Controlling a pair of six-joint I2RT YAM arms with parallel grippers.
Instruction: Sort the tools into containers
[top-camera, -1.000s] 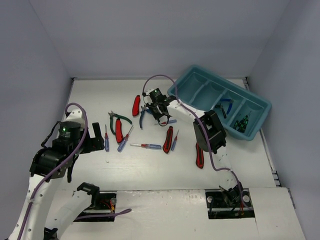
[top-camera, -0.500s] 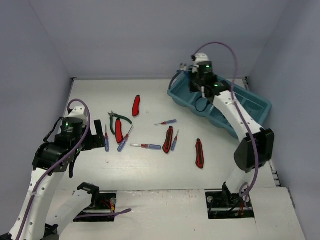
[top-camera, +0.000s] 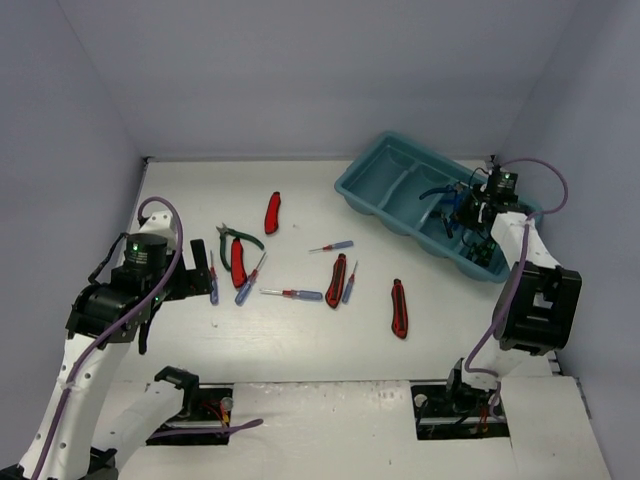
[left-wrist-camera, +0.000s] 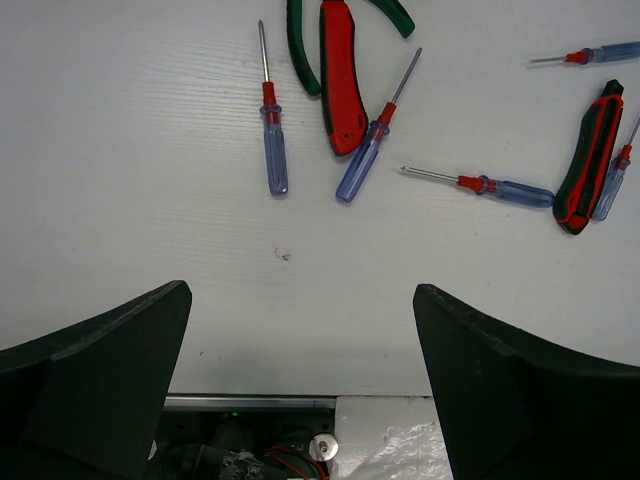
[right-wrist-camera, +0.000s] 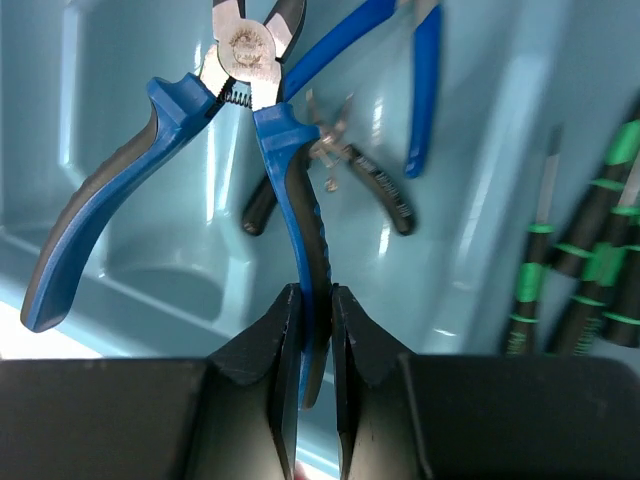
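Observation:
My right gripper (right-wrist-camera: 315, 300) is shut on one handle of blue-handled pliers (right-wrist-camera: 290, 180), which hang over a compartment of the teal tray (top-camera: 390, 215). In the top view the right gripper (top-camera: 462, 212) is above the tray's right half. Other pliers (right-wrist-camera: 400, 60) lie in that compartment. Green-black screwdrivers (right-wrist-camera: 590, 260) fill the compartment beside it. My left gripper (left-wrist-camera: 300, 295) is open and empty above the table's left side, left of the scattered tools: a blue screwdriver (left-wrist-camera: 270, 130), a red knife (left-wrist-camera: 338, 75) and green pliers (left-wrist-camera: 300, 45).
More tools lie on the white table: a red knife (top-camera: 272, 211), a red-black knife (top-camera: 336, 279), another red knife (top-camera: 400, 307) and several blue screwdrivers (top-camera: 295, 293). Grey walls stand on three sides. The arm bases (top-camera: 190, 400) sit at the near edge.
The right arm has lifted the blue pliers from the table middle, swung past the tray's far left end and now holds them over its right half. The left arm has hardly moved.

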